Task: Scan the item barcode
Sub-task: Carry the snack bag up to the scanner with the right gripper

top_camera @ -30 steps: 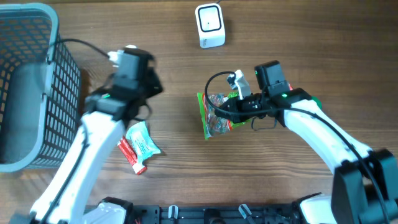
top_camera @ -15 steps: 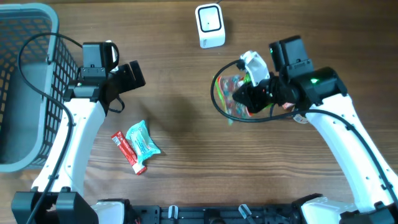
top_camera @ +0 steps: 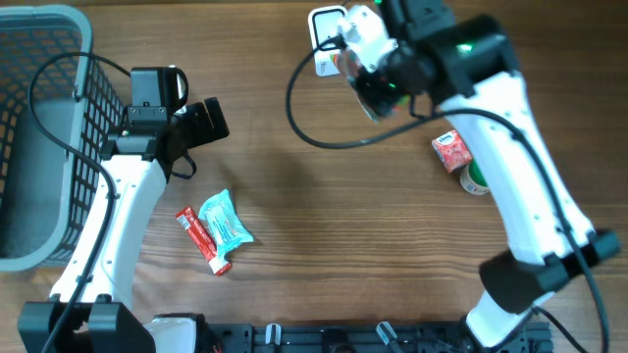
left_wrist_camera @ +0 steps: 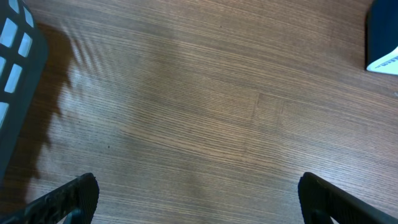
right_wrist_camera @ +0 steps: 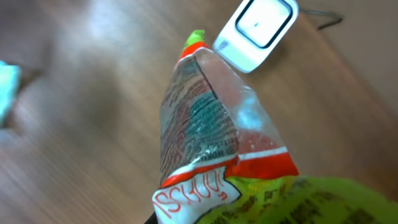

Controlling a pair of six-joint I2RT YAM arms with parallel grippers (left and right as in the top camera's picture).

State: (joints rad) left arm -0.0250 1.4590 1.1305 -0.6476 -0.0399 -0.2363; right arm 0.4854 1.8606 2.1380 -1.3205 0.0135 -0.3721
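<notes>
Snack bag (right_wrist_camera: pixel 208 124) tight in the closed right gripper (top_camera: pixel 379 78) — its tip near the scanner (right_wrist_camera: pixel 256 28).

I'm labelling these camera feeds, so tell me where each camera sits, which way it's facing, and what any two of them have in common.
Overhead: fixed above the table, looking straight down; left arm and right arm show.
Left wrist: on the left arm, facing down at bare wood beside the basket; the left fingers, open, show at the bottom corners.
Right wrist: on the right arm, looking along the held snack bag toward the scanner; nothing of the robot clearly shows.
Shared: overhead and right wrist both show snack bag and scanner.
</notes>
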